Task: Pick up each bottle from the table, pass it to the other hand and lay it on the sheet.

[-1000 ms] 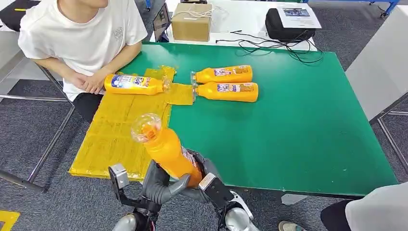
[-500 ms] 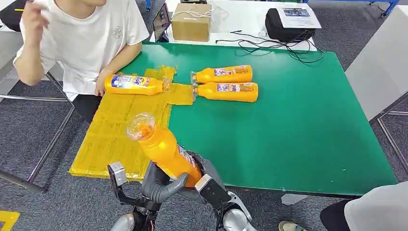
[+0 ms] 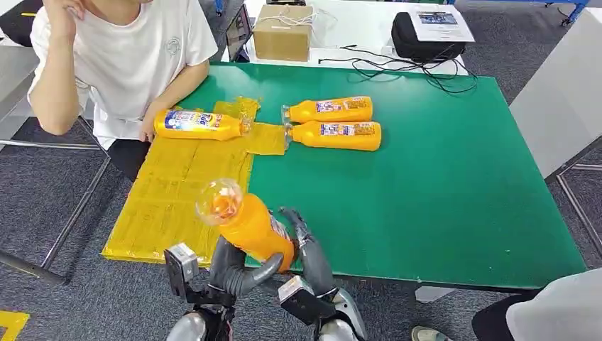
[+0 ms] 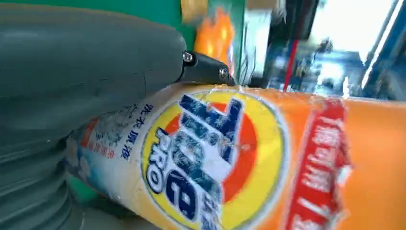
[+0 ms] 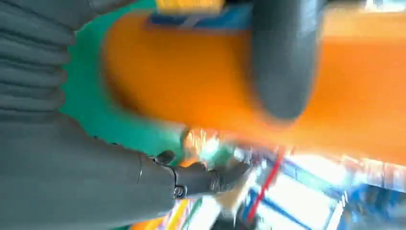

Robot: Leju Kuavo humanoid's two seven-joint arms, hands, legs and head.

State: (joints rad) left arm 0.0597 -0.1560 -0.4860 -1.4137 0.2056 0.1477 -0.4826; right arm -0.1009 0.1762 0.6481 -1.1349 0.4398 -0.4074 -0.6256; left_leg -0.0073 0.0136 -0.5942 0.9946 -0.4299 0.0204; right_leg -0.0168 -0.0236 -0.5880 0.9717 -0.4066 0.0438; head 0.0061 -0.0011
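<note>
Gripping the lower body of an orange detergent bottle (image 3: 245,226), the left hand (image 3: 238,273) has its fingers clamped around it, and the bottle is held tilted above the near edge of the green tabletop (image 3: 440,192), clear cap uppermost. The right hand (image 3: 304,238) is seen just beside the bottle with fingers apart. Three more bottles are laid farther off: one (image 3: 199,124) on the yellow sheet (image 3: 170,199), two (image 3: 334,122) beside it.

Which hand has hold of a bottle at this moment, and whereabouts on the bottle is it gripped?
The left hand grips the orange bottle around its lower body, near the base, cap end tilted up. The right hand is beside it, fingers spread, apparently letting go.
</note>
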